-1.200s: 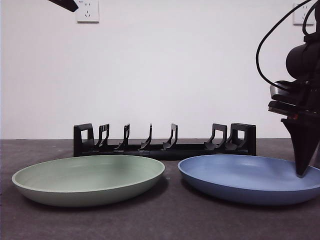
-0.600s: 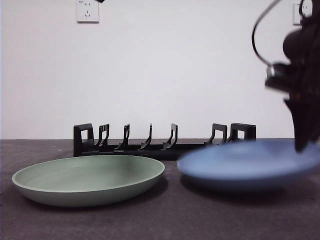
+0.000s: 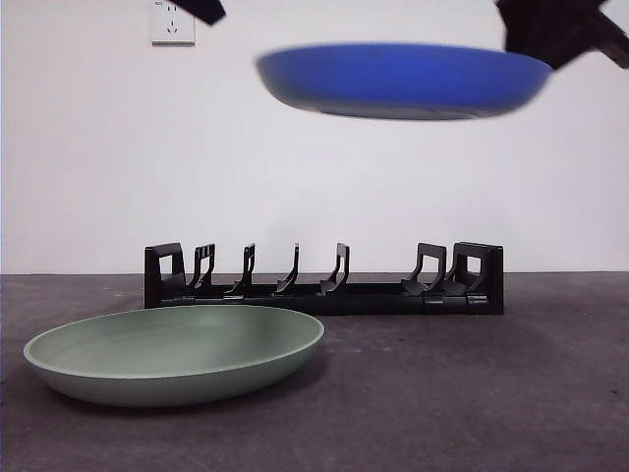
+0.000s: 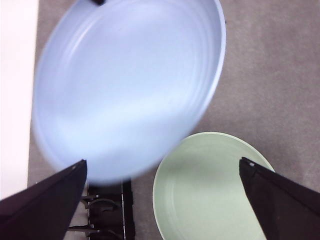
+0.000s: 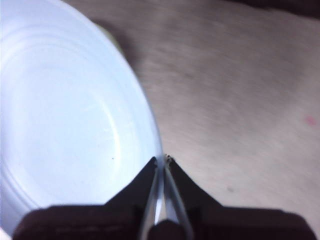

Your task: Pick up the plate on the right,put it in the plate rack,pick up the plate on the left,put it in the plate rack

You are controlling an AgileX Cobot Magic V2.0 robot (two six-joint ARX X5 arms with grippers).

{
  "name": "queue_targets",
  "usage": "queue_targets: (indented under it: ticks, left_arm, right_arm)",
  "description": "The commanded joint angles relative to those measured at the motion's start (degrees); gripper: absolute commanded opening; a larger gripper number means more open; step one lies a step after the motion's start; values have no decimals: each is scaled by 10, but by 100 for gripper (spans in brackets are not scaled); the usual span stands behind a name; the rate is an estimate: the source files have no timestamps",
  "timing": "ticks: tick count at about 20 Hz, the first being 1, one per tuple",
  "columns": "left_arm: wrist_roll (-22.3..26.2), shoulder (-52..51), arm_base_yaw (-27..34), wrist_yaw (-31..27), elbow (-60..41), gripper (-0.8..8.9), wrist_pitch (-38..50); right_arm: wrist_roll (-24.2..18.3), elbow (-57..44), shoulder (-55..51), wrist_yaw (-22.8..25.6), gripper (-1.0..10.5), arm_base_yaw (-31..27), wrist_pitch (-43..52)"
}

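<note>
Your right gripper [image 5: 161,165] has its black jaws pinched on the rim of the round blue plastic plate [image 3: 403,79], which it carries nearly flat, high in the air. The long, low black plastic plate rack [image 3: 324,280] lies below the plate, on the table, running left to right. To seat it, you must tip the plate on edge, across that line, between two prongs. The left gripper [image 4: 160,172] waits wide open over the pale green plate [image 3: 177,352] beside the rack.
</note>
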Motion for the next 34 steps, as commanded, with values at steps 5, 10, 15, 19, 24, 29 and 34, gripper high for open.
queue_targets:
  ticks: [5, 10, 15, 19, 24, 29, 34]
  left_arm:
    - [14, 33, -17, -23, 0, 481, 4]
    - [10, 34, -23, -22, 0, 140, 1]
    - [10, 34, -23, -22, 0, 22, -11]
    - [9, 34, -23, -17, 0, 19, -13]
    - [-1, 34, -23, -15, 0, -8, -14]
    - [-10, 34, -23, -10, 0, -8, -26]
    - [-66, 34, -19, 25, 0, -8, -22]
  right_arm:
    - [19, 19, 2, -5, -16, 54, 1]
    - [28, 19, 2, 1, -16, 53, 1]
    - [28, 19, 2, 0, -16, 53, 5]
    - [29, 19, 2, 0, -16, 53, 5]
    - [29, 19, 2, 0, -14, 53, 6]
    - [30, 20, 2, 0, 92, 53, 36]
    - [75, 74, 2, 4, 385, 53, 108]
